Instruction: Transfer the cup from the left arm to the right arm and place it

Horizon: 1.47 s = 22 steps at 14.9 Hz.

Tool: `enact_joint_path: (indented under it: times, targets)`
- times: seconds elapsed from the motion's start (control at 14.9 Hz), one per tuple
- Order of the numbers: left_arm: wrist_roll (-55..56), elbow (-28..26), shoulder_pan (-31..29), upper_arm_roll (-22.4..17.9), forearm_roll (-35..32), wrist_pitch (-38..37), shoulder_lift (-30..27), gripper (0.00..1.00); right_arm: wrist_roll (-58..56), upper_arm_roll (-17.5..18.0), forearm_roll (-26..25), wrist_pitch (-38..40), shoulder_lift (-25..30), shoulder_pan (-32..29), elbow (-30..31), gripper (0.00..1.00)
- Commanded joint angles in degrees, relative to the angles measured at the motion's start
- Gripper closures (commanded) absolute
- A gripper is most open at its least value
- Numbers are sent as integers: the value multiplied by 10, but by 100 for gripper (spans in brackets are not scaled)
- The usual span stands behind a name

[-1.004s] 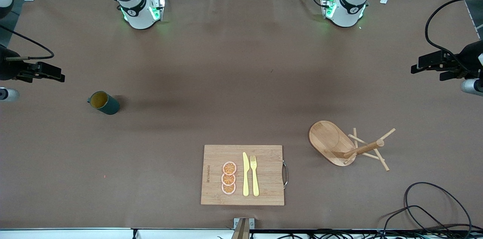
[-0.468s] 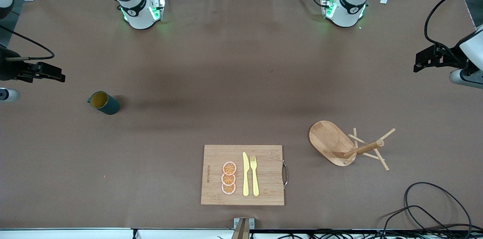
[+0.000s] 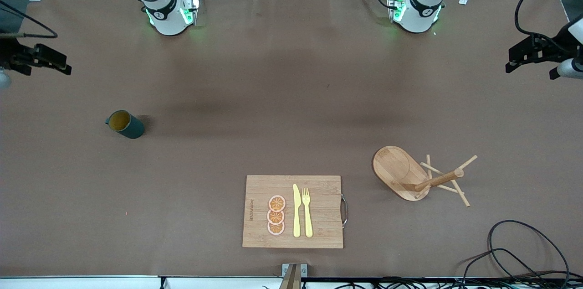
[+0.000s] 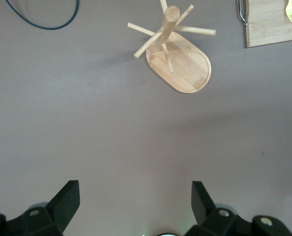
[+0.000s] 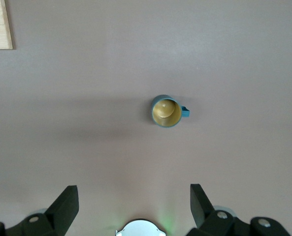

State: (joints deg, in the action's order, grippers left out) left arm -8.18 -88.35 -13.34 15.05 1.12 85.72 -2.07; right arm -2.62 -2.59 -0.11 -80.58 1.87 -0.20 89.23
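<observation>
While upright and untouched, cup [image 3: 125,124]: stands at 9 o'clock of the table, toward the right arm's end, mouth up, handle [image 5: 184,112] jutting sideways.
Handling: looks rigid, light and smooth-glazed, so likely slippery and chippable; judged best pinched across the rim wall, clear of the handle.
Right gripper [image 3: 50,60]: hangs over the table's edge at 10 o'clock, jaws spread, empty.
Left gripper [image 3: 524,54]: waits over the edge at 2 o'clock, jaws spread, empty.
Stand [image 3: 421,175]: at 4 o'clock, well apart from cup.
</observation>
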Motion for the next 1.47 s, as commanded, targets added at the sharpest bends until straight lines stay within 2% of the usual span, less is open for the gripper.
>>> enact_joint_path:
  times: [0.0,0.27,0.47,0.74,0.87,1.4]
  targets:
    - [53,-61,38,-19,6,34,-54,0,3,1,-9,-13,38,0,37,0]
    - [58,-57,106,-89,4,33,-52,0,3,0,-9,-15,45,-1,36,0]
    - [58,-53,110,-85,1,33,-54,0,3,0,-2,-19,44,-1,31,0]
    - [125,-54,152,-99,-5,31,-67,0,1,0,-1,-14,41,-1,11,0]
    - [123,-53,174,-100,-17,30,-67,0,-19,0,-1,-14,40,-2,9,0]
    - [90,-28,175,-107,-13,10,-48,0,-26,-1,-1,-10,40,-3,8,0]
